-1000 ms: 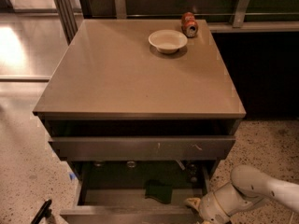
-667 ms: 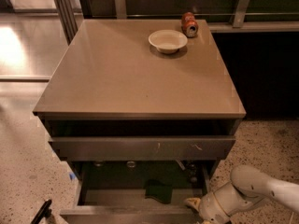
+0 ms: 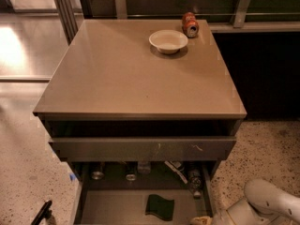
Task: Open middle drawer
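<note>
The middle drawer (image 3: 117, 205) stands pulled far out below the cabinet top, and I look down into its grey inside. Its flat front lies at the bottom edge of the view and is mostly cut off. Above it, the widest front with pale scratch marks (image 3: 140, 149) stands slightly out from the cabinet. My gripper (image 3: 202, 219) is at the bottom right, at the open drawer's right front corner, with the white arm (image 3: 267, 203) behind it to the right.
Inside the open drawer lie a green sponge (image 3: 159, 205), cans (image 3: 97, 174) and a bottle (image 3: 194, 177) at the back. A white bowl (image 3: 168, 40) and a red can (image 3: 190, 25) sit on the cabinet top. A black object (image 3: 41, 213) is on the floor at left.
</note>
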Available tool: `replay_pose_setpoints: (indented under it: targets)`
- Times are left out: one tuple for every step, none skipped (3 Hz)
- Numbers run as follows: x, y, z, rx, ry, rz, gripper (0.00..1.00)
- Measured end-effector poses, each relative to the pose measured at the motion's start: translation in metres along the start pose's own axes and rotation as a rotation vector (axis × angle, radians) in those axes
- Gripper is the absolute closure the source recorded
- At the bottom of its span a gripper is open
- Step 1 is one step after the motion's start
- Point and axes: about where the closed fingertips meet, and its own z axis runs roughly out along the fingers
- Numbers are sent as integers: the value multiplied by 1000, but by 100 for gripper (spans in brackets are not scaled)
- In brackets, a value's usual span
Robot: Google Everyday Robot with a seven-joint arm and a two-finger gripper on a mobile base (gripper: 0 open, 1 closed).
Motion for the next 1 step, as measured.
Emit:
replay_pose_setpoints:
  targets:
    - [0, 0, 0, 0, 0, 0, 0]
